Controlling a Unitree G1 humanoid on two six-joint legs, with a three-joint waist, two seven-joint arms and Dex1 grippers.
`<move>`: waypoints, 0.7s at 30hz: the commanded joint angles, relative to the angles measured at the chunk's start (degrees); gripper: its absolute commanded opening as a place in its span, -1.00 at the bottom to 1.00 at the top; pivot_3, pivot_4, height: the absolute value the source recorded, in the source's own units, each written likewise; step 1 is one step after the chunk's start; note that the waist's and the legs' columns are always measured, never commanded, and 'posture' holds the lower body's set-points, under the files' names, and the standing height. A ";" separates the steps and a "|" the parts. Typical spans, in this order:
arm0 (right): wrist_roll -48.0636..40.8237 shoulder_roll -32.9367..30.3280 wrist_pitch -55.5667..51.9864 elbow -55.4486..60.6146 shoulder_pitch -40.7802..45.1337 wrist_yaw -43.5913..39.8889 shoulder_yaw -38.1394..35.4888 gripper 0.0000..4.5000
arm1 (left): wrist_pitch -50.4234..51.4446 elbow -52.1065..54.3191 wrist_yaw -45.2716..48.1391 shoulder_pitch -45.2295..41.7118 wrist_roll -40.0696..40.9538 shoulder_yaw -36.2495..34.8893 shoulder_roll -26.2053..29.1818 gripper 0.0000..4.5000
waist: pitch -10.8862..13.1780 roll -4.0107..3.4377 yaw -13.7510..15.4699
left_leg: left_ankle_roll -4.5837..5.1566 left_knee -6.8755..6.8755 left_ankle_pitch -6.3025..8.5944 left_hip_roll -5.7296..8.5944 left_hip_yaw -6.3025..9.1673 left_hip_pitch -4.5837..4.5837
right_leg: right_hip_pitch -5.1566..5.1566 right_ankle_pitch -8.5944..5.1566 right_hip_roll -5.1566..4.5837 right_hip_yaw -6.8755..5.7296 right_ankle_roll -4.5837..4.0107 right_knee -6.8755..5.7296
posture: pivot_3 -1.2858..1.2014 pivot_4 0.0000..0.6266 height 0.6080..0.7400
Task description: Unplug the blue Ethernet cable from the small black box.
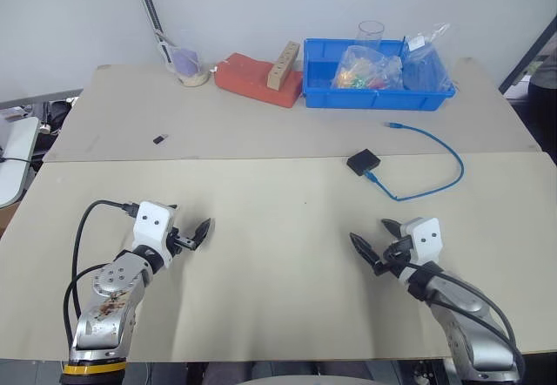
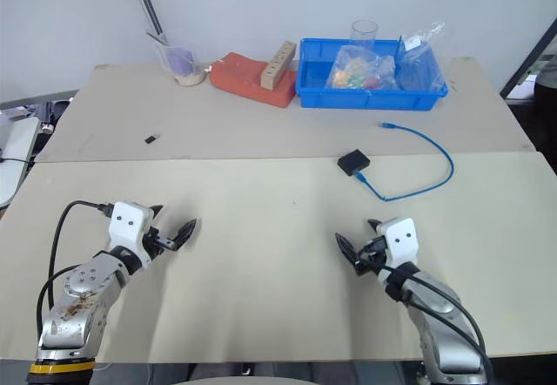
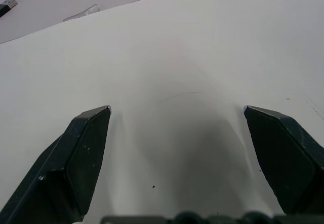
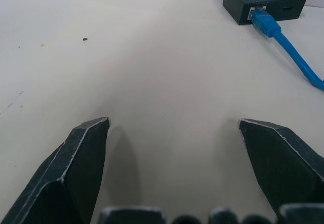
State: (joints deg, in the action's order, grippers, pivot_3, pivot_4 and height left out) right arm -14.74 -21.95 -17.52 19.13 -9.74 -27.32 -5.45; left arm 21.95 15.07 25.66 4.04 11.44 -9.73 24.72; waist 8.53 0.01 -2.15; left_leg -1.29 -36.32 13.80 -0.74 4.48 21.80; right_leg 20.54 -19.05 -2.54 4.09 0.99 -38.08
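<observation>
The small flat matte black box (image 1: 364, 160) sits just short of the seam between the two beige tabletop boards (image 1: 287, 228), the thin bright blue Ethernet cable (image 1: 442, 174) plugged into it and looping right. Bare board separates it from both grippers. The left gripper (image 1: 197, 233) and right gripper (image 1: 370, 244) hover low over the near board, jaws spread wide and empty, pointing forward.
</observation>
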 commanded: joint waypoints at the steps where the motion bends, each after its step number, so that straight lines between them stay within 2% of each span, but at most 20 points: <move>1: -1.48 -2.46 1.94 -1.45 1.57 -2.47 -3.25 1.00 | 0.70 3.04 4.36 -1.64 3.34 0.94 1.70 0.98 | 0.01 0.01 -0.01 | 0.00 0.00 0.00 0.00 0.00 0.00 | 0.00 0.00 0.00 0.00 0.00 0.00 | 0.03 -0.52 1.00; 4: -3.77 -9.24 -0.26 -4.71 7.47 -8.17 -5.39 1.00 | 1.25 7.62 14.92 -6.51 8.55 5.04 5.80 0.98 | 0.07 0.06 0.29 | -0.01 -0.07 -0.01 0.06 -0.02 0.02 | -0.04 0.00 -0.05 -0.01 0.00 0.00 | 0.03 -0.52 1.00; 6: -4.28 -11.14 -0.97 -7.51 10.93 -9.45 -5.11 1.00 | 1.86 8.44 18.38 -9.19 10.53 7.03 7.15 0.98 | 0.06 0.07 0.41 | -0.02 -0.16 -0.01 0.18 -0.02 0.05 | -0.07 0.00 -0.05 0.00 0.00 0.02 | 0.03 -0.52 1.00; 8: -3.27 -12.50 -2.49 -14.95 18.05 -11.10 -3.43 1.00 | 1.95 8.11 23.84 -14.79 11.81 10.99 8.43 0.98 | 0.06 0.08 0.15 | 0.00 -0.14 0.00 0.11 -0.02 -0.13 | -0.23 0.00 0.04 -0.02 0.00 0.03 | 0.03 -0.52 1.00; 14: -0.20 -11.89 -2.23 -32.78 32.34 -16.61 2.10 1.00 | 0.89 3.29 32.43 -26.38 13.05 16.13 8.76 0.98 | 0.09 0.09 -0.52 | 0.02 -0.01 -0.01 0.04 -0.09 -0.16 | -0.19 0.00 0.15 0.01 0.00 0.05 | 0.03 -0.52 1.00; 21: 3.97 -8.70 0.59 -48.32 44.39 -16.30 4.96 1.00 | -1.40 -0.56 36.06 -29.51 12.25 16.64 9.51 0.98 | 0.09 0.09 -0.67 | 0.02 -0.17 -0.01 0.04 -0.10 -0.15 | -0.21 0.00 0.12 0.03 0.00 0.01 | 0.03 -0.52 1.00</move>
State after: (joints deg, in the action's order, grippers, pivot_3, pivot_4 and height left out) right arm -11.73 -31.08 -18.49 -27.30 32.94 -43.75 -0.68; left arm 21.63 13.75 60.83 -24.47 23.34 7.57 33.58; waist 8.62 0.11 -2.82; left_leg -1.27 -36.50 13.78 -0.71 4.38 21.65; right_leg 20.33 -19.04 -2.41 4.12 0.99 -38.08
